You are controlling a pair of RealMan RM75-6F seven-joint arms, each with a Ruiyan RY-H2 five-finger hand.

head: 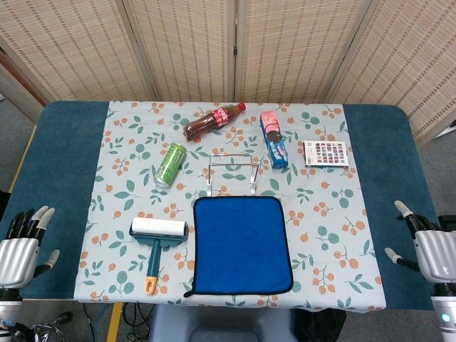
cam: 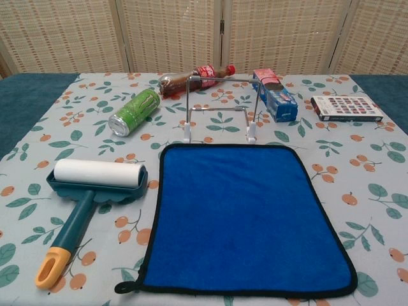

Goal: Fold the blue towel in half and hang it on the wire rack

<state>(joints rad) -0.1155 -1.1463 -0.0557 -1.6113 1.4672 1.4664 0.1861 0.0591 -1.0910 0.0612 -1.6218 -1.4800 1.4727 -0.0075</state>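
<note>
A table with a dark blue top (head: 71, 185) carries a floral tablecloth (head: 320, 206) printed with leaves and orange fruit. The blue towel (head: 242, 244) lies flat and unfolded on the cloth at the middle of the table's near edge, black-trimmed, with a small loop at its near left corner. Just beyond its far edge stands the wire rack (head: 231, 171), upright on white feet, apart from the towel.

Left of the towel lies a lint roller (head: 157, 239), its white roll towards the rack and its teal handle with orange tip towards the near edge. A green drink can (head: 170, 164) lies on its side left of the rack. Near the far edge lie a cola bottle (head: 212, 121) and a box of biscuits (head: 274, 138); a flat box with a grid of coloured squares (head: 326, 153) lies further right.

The left hand (head: 20, 249) and right hand (head: 431, 249) hover above the table's near corners, fingers apart, holding nothing.
</note>
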